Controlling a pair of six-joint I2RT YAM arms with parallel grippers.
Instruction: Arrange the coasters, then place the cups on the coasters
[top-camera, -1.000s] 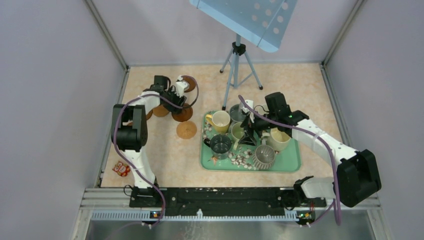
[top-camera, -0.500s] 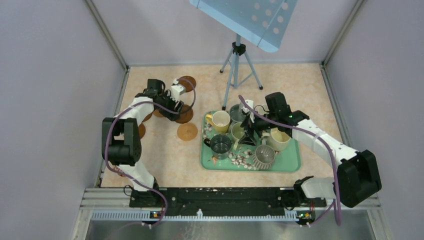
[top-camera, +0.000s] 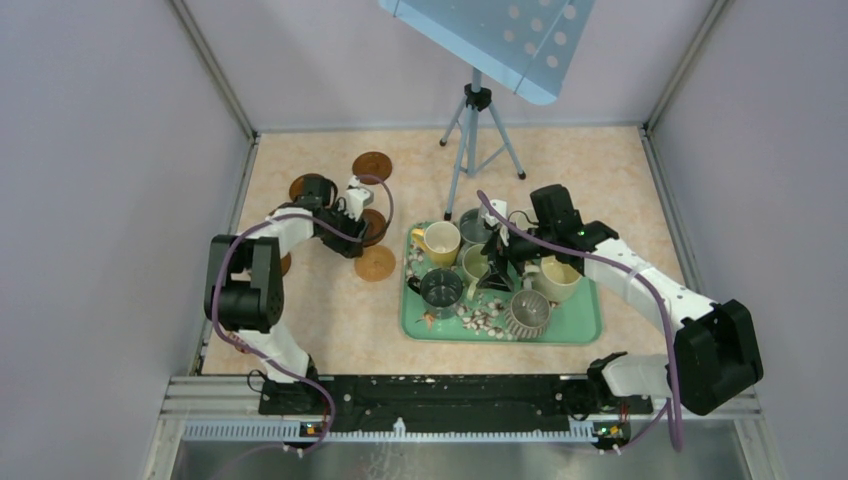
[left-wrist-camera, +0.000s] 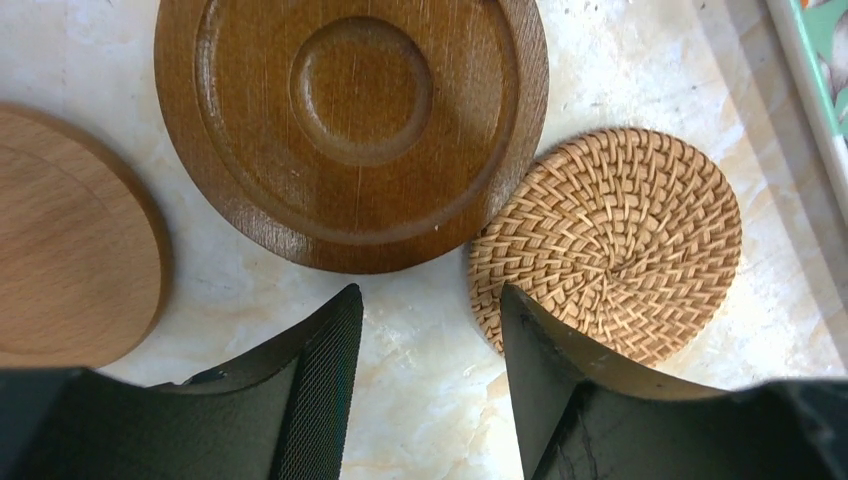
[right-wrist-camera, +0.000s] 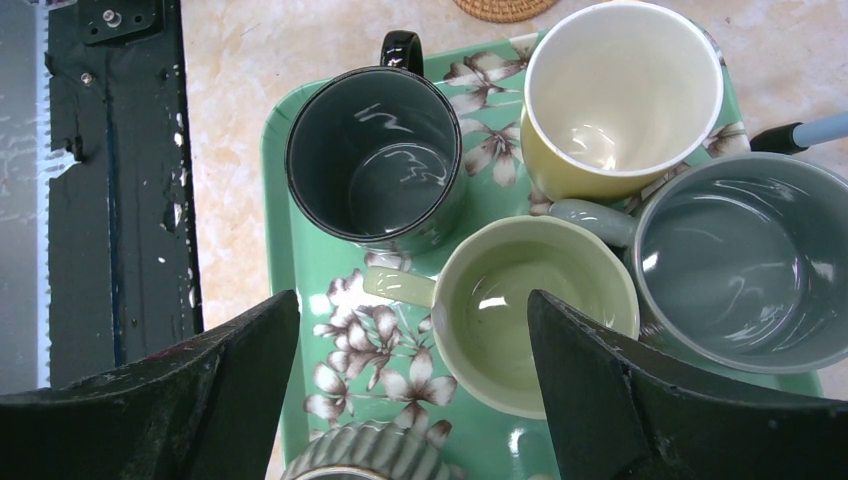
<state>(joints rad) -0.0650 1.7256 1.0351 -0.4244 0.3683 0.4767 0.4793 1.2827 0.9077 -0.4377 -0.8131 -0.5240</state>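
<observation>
My left claw (left-wrist-camera: 430, 300) hangs low over the tabletop (left-wrist-camera: 420, 420), jaws partway apart with only bare surface between them, gripping nothing. Off beyond my left finger lies a pale wood coaster (left-wrist-camera: 70, 260), flat and partly cut by the frame. Straight ahead sits a dark brown coaster (left-wrist-camera: 352, 120), face up, with a ringed rim and a round dimple at its centre. Ahead of my right finger is a woven coaster (left-wrist-camera: 610, 240), touching the dark one's rim as far as I can tell. All three are round, so none has a long axis. Farther right runs the edge of the green floral tray (left-wrist-camera: 805, 70). My right claw (right-wrist-camera: 412, 300) stands wide above that tray, holding nothing. Below and between its jaws the pale green mug (right-wrist-camera: 535, 310) stands upright, its handle pointing toward my left finger. Ahead on the left is the dark green mug (right-wrist-camera: 375, 150), handle pointing away from me; ahead on the right, the yellow mug (right-wrist-camera: 620, 90). Past my right finger the grey mug (right-wrist-camera: 745, 260) aims its handle leftward. The ribbed grey mug (right-wrist-camera: 365, 455) barely shows nearest my palm.
</observation>
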